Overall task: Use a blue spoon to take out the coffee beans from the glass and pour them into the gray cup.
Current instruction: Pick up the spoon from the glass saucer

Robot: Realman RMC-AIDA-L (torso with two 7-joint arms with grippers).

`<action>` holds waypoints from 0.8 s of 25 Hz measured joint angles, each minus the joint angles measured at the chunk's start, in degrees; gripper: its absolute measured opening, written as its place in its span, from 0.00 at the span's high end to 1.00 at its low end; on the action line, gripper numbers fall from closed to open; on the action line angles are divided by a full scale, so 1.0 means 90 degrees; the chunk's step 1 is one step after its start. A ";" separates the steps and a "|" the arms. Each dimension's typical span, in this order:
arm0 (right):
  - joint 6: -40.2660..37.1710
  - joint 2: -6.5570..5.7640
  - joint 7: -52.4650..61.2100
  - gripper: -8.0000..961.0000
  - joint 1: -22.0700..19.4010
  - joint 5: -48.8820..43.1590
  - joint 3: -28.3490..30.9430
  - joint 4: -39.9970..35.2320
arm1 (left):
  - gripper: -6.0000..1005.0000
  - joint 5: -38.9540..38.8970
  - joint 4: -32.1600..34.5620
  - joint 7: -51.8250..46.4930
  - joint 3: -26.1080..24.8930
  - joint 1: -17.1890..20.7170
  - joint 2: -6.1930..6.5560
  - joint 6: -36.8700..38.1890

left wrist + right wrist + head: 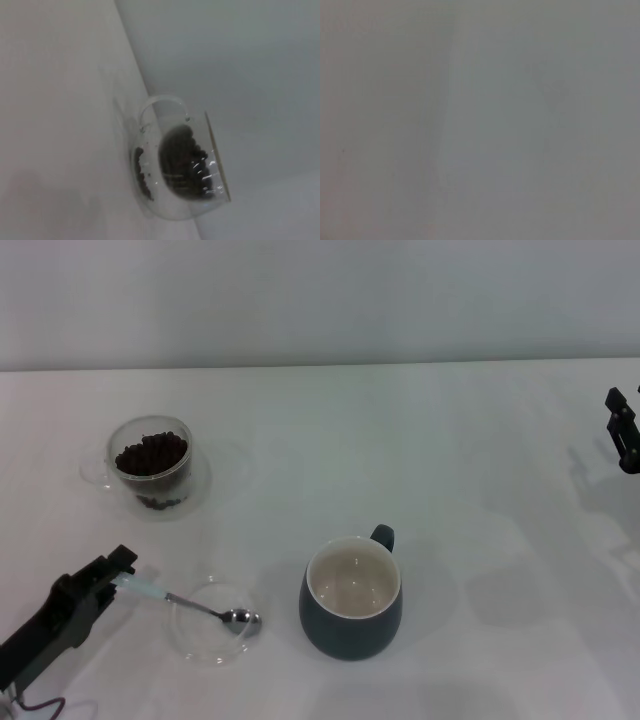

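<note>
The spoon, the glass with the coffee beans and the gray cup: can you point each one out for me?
blue spoon [205, 609], head view, on its metal neck, over the flat glass dish.
glass [150, 475], head view, on its clear side wall.
coffee beans [182, 150], left wrist view, on the dark heap.
gray cup [345, 630], head view, on its dark outer wall.

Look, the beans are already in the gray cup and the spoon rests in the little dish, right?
Not quite. The head view shows the gray cup empty, cream inside. The coffee beans sit in the glass. The blue spoon does rest with its bowl in the little glass dish, its handle at the left gripper.
</note>
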 joint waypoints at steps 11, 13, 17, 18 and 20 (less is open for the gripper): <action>0.0017 0.0005 0.0001 0.59 0.0000 -0.0021 0.0002 0.0001 | 0.68 0.0102 0.0011 0.0022 0.0058 -0.0049 -0.0012 -0.0088; 0.0017 0.0005 0.0001 0.59 0.0000 -0.0025 -0.0005 0.0007 | 0.68 0.0117 0.0010 0.0029 0.0063 -0.0048 -0.0012 -0.0090; 0.0014 0.0005 0.0002 0.59 0.0000 -0.0037 -0.0015 0.0021 | 0.68 0.0184 0.0007 0.0027 0.0067 -0.0049 -0.0012 -0.0092; 0.0013 0.0005 0.0002 0.59 0.0000 -0.0042 -0.0020 0.0022 | 0.68 0.0204 0.0007 0.0024 0.0067 -0.0052 -0.0012 -0.0092; 0.0002 0.0005 0.0002 0.59 0.0000 -0.0045 -0.0026 0.0024 | 0.68 0.0225 0.0008 0.0019 0.0067 -0.0059 -0.0012 -0.0093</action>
